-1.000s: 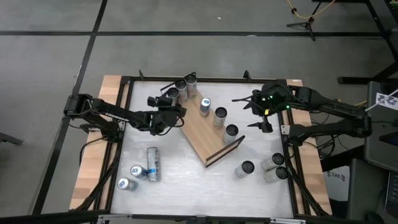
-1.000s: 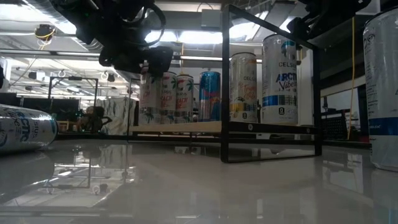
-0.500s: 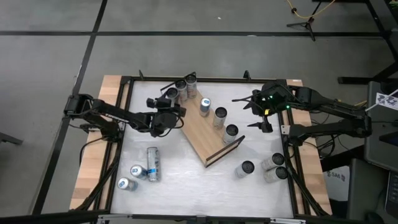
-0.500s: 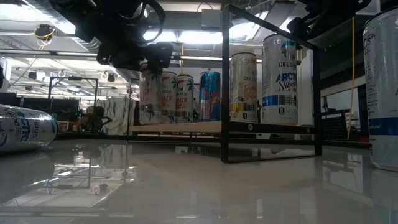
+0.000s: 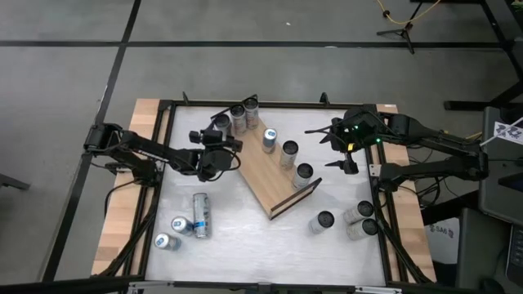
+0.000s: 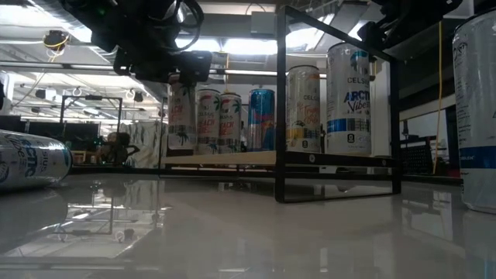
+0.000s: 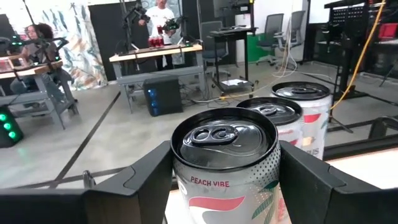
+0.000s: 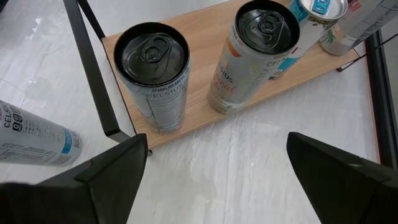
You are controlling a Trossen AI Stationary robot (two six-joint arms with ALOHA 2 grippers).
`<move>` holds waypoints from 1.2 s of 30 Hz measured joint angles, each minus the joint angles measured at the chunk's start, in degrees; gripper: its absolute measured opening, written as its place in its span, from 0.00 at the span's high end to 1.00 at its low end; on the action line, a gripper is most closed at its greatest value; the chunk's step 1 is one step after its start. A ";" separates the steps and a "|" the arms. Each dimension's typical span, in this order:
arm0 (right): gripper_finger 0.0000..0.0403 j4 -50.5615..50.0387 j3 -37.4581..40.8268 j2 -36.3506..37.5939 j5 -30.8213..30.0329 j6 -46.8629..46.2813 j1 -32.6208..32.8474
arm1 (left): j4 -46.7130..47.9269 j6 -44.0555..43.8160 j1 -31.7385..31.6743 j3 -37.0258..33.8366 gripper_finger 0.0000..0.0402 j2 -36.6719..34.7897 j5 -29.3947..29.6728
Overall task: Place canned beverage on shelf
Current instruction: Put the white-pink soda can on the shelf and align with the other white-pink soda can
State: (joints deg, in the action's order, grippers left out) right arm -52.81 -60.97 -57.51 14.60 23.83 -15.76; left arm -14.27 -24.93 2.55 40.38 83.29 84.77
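At the shelf's (image 5: 274, 175) eleven-o'clock end, the peach can (image 7: 225, 163) is held just off the shelf beside two others. The left gripper (image 5: 214, 145) has tightened slightly and barely moved, fingers (image 7: 144, 178) closed either side, suggesting a grip. The right gripper (image 5: 335, 147) waits wide open at three o'clock.

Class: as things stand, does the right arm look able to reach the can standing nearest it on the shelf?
Probably yes. The right gripper hangs open just off the shelf's edge, and nothing stands between it and that can.
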 joint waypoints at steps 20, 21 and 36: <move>0.06 -0.01 0.00 -0.01 -0.01 0.00 -0.01 | 2.22 0.04 -2.99 0.00 0.42 -0.02 -3.34; 0.06 -0.01 -0.02 -0.01 0.01 0.00 -0.01 | 2.26 0.04 -3.10 0.00 0.42 -0.01 -3.45; 0.06 -0.01 0.00 -0.01 0.01 0.00 0.01 | 4.95 -0.02 -4.90 0.13 0.42 -0.22 -9.99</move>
State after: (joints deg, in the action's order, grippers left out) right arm -52.82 -60.97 -57.52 14.61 23.83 -15.75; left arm -9.33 -24.95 -2.35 40.51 83.07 74.78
